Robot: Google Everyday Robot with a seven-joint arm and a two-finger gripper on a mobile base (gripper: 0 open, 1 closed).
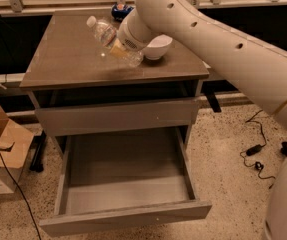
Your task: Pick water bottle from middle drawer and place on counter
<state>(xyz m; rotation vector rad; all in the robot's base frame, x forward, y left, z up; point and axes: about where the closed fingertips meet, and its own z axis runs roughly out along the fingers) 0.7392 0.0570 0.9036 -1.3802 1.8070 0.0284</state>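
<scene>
The water bottle (104, 34) is clear with a white cap. It hangs tilted just above the counter (63, 59), cap pointing up and to the left. My gripper (119, 50) is shut on the bottle's lower body, at the end of the big white arm that reaches in from the right. The middle drawer (125, 171) is pulled out below the counter, and its grey floor is bare.
A white bowl (159, 46) sits on the counter right behind the gripper. A blue soda can (119, 10) lies at the counter's back edge. A cardboard box (0, 151) is on the floor at the left, and cables (255, 151) lie at the right.
</scene>
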